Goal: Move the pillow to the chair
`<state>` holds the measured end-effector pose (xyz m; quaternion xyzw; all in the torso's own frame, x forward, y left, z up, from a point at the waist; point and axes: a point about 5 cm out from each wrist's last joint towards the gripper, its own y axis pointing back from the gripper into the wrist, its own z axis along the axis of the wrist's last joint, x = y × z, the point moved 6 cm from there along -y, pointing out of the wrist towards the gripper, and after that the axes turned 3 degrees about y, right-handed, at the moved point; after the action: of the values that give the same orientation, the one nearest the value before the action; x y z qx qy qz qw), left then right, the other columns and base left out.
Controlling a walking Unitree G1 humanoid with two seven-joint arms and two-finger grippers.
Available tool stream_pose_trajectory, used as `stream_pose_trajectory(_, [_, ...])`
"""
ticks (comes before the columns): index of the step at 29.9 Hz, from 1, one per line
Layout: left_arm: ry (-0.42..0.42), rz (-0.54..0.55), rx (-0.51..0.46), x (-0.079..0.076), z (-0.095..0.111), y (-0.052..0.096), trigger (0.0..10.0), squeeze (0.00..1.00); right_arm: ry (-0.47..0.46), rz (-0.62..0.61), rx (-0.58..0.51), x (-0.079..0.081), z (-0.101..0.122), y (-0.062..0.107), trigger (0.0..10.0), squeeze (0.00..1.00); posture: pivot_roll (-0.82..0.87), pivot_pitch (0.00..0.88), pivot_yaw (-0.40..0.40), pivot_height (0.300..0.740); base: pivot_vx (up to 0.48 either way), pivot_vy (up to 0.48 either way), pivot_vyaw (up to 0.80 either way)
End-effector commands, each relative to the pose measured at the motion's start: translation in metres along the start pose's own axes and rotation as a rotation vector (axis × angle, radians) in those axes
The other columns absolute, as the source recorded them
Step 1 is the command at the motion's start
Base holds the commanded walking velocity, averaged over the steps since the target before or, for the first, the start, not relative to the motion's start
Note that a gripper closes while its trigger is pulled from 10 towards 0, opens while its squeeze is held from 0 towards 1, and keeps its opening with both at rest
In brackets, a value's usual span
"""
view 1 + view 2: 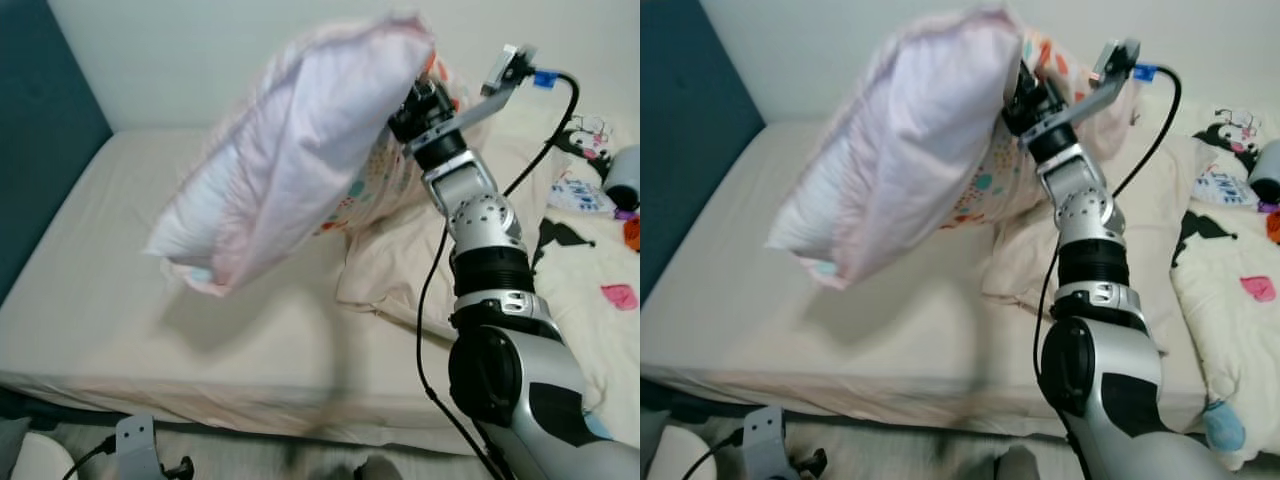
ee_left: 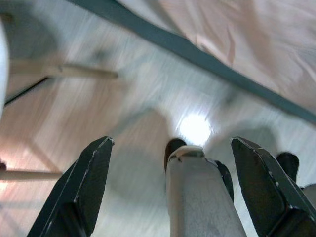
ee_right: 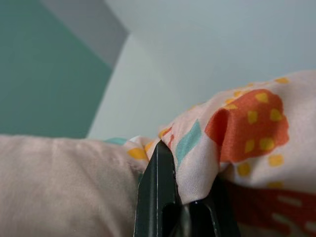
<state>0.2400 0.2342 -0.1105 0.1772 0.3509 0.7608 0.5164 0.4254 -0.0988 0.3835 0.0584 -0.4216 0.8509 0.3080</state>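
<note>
A big pale pink pillow [image 1: 290,150] hangs in the air above the bed, tilted, its lower end drooping to the left. Its other face has a coloured orange and teal print [image 3: 237,128]. My right gripper [image 1: 412,108] is raised high and shut on the pillow's upper right edge; in the right wrist view its black fingers [image 3: 158,192] pinch the printed fabric. My left gripper [image 2: 173,182] hangs low over the wooden floor, open, with nothing between its fingers.
The bed [image 1: 120,300] with a beige sheet spreads below, a second cream pillow [image 1: 390,270] lying on it. A patterned blanket [image 1: 590,260] with small items covers the right side. A dark blue headboard [image 1: 40,130] stands at the left. Thin furniture legs [image 2: 64,71] cross the floor.
</note>
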Motion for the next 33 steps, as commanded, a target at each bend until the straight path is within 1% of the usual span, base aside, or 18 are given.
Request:
stream_pose_trajectory(1, [-0.001, 0.022, 0.052, 0.007, -0.017, 0.004, 10.0, 0.00, 0.015, 0.117, -0.054, 0.027, 0.016, -0.014, 0.0, 0.00, -0.07, 0.043, 0.000, 0.684, 0.000, 0.000, 0.00])
stream_pose_trajectory(5, [-0.008, 0.012, 0.055, 0.005, -0.019, 0.004, 10.0, 0.00, 0.000, 0.134, -0.049, 0.034, 0.012, -0.017, 0.0, 0.00, -0.07, 0.022, 0.000, 0.699, 0.000, 0.000, 0.00])
stream_pose_trajectory(7, [-0.008, 0.012, 0.055, 0.005, -0.019, 0.004, 10.0, 0.00, 0.000, 0.134, -0.049, 0.034, 0.012, -0.017, 0.0, 0.00, -0.07, 0.022, 0.000, 0.699, 0.000, 0.000, 0.00])
stream_pose_trajectory(8, [-0.013, 0.010, 0.059, 0.004, -0.020, 0.004, 10.0, 0.00, -0.010, 0.135, -0.040, 0.036, 0.007, -0.017, 0.0, 0.00, -0.07, 0.017, 0.000, 0.704, 0.000, 0.000, 0.00])
stream_pose_trajectory(10, [-0.040, 0.000, 0.076, 0.002, -0.026, 0.005, 10.0, 0.00, -0.025, 0.093, 0.035, 0.031, -0.025, -0.011, 0.0, 0.00, -0.07, 0.009, -0.002, 0.714, 0.000, 0.000, 0.00])
stream_pose_trajectory(11, [-0.040, 0.000, 0.076, 0.002, -0.026, 0.005, 10.0, 0.00, -0.025, 0.093, 0.035, 0.031, -0.025, -0.011, 0.0, 0.00, -0.07, 0.009, -0.002, 0.714, 0.000, 0.000, 0.00])
stream_pose_trajectory(13, [-0.058, -0.009, 0.090, -0.001, -0.031, 0.006, 10.0, 0.00, -0.013, 0.029, 0.118, 0.023, -0.056, -0.001, 0.0, 0.00, -0.07, 0.009, -0.002, 0.723, 0.000, 0.000, 0.00])
stream_pose_trajectory(14, [-0.058, -0.009, 0.090, -0.001, -0.031, 0.006, 10.0, 0.00, -0.013, 0.029, 0.118, 0.023, -0.056, -0.001, 0.0, 0.00, -0.07, 0.009, -0.002, 0.723, 0.000, 0.000, 0.00])
stream_pose_trajectory(15, [-0.062, -0.013, 0.093, -0.002, -0.033, 0.007, 10.0, 0.00, -0.021, -0.007, 0.159, 0.017, -0.072, 0.007, 5.6, 0.00, -0.07, 0.003, -0.002, 0.723, 0.000, 0.000, 0.00])
stream_pose_trajectory(16, [-0.062, -0.013, 0.093, -0.002, -0.033, 0.007, 10.0, 0.00, -0.021, -0.007, 0.159, 0.017, -0.072, 0.007, 5.6, 0.00, -0.07, 0.003, -0.002, 0.723, 0.000, 0.000, 0.00])
stream_pose_trajectory(17, [-0.065, -0.016, 0.095, -0.003, -0.034, 0.007, 10.0, 0.00, -0.022, -0.027, 0.202, 0.015, -0.086, 0.013, 8.7, 0.00, -0.07, 0.003, -0.002, 0.723, 0.000, 0.000, 0.00])
stream_pose_trajectory(18, [-0.079, -0.024, 0.099, -0.004, -0.036, 0.008, 10.0, 0.00, -0.043, -0.020, 0.223, 0.016, -0.097, 0.021, 10.0, 0.00, -0.07, 0.000, -0.001, 0.723, 0.000, 0.000, 0.53])
stream_pose_trajectory(21, [-0.089, -0.029, 0.101, -0.004, -0.037, 0.008, 10.0, 0.00, -0.057, -0.011, 0.230, 0.018, -0.103, 0.026, 10.0, 0.00, -0.07, 0.000, 0.000, 0.723, 0.000, 0.000, 0.71])
stream_pose_trajectory(23, [-0.090, -0.037, 0.110, -0.003, -0.040, 0.009, 10.0, 0.00, -0.096, 0.035, 0.230, 0.029, -0.109, 0.033, 10.0, 0.00, -0.07, 0.000, 0.005, 0.723, 0.000, 0.000, 0.79])
stream_pose_trajectory(26, [-0.086, -0.036, 0.113, -0.002, -0.040, 0.009, 10.0, 0.00, -0.105, 0.060, 0.233, 0.035, -0.111, 0.035, 10.0, 0.00, -0.07, 0.000, 0.006, 0.723, 0.000, 0.000, 0.79])
stream_pose_trajectory(30, [-0.089, -0.032, 0.120, 0.000, -0.041, 0.009, 10.0, 0.00, -0.140, 0.179, 0.214, 0.062, -0.110, 0.035, 10.0, 0.00, -0.07, 0.000, 0.007, 0.723, 0.000, 0.000, 0.78])
stream_pose_trajectory(32, [-0.093, -0.035, 0.120, -0.001, -0.040, 0.009, 10.0, 0.00, -0.142, 0.211, 0.199, 0.070, -0.108, 0.035, 10.0, 0.00, -0.07, 0.000, 0.008, 0.723, 0.000, 0.000, 0.78])
stream_pose_trajectory(33, [-0.093, -0.035, 0.120, -0.001, -0.040, 0.009, 10.0, 0.00, -0.142, 0.211, 0.199, 0.070, -0.108, 0.035, 10.0, 0.00, -0.07, 0.000, 0.008, 0.723, 0.000, 0.000, 0.77])
